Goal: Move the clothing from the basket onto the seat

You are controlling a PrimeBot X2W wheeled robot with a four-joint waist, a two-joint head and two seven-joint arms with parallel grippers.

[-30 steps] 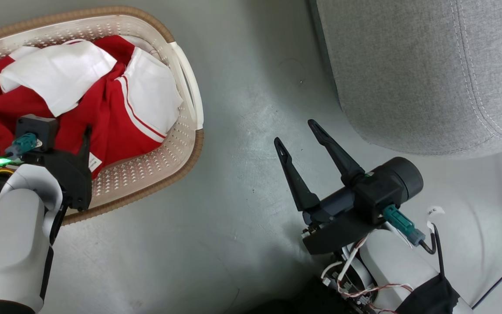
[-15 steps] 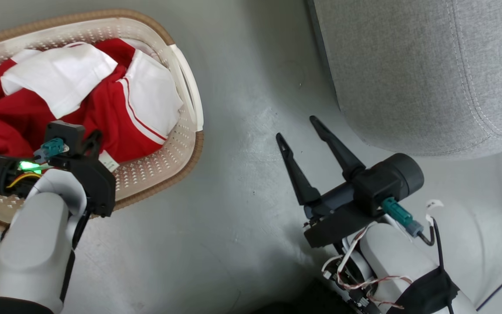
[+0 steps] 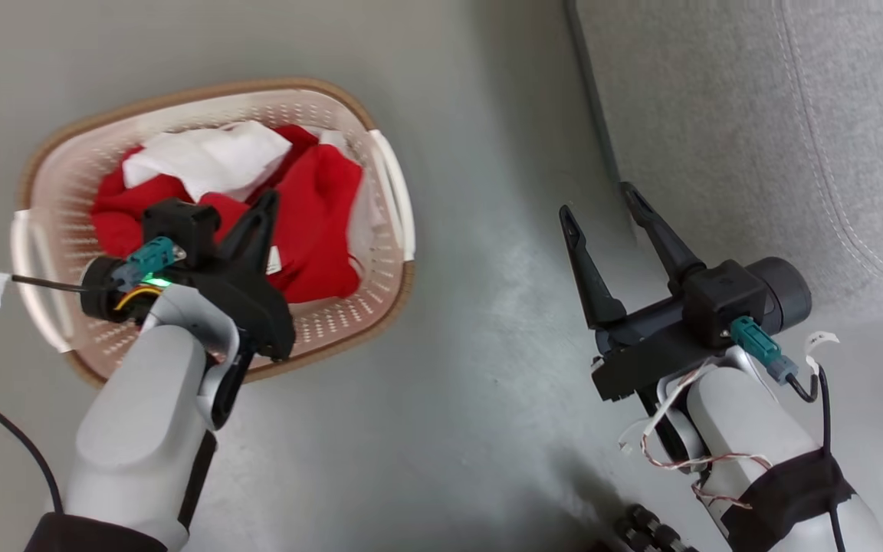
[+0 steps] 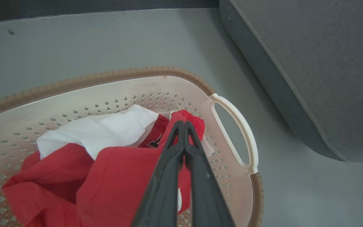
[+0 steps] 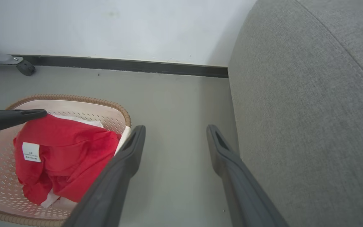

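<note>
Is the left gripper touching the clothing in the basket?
Touching. The left wrist view shows the left gripper with jaws shut on a fold of the red clothing, which bunches around its tips.

The left pincer (image 4: 183, 124), closed tight, grips the red clothing (image 4: 115, 176) over the basket (image 4: 74, 101).

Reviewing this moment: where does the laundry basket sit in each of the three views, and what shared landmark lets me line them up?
Head view: basket at upper left, red clothing inside.
Left wrist view: basket across the lower left and centre.
Right wrist view: basket at lower left.
Shared landmark: the grey seat lies right of the basket in all three views.
</note>
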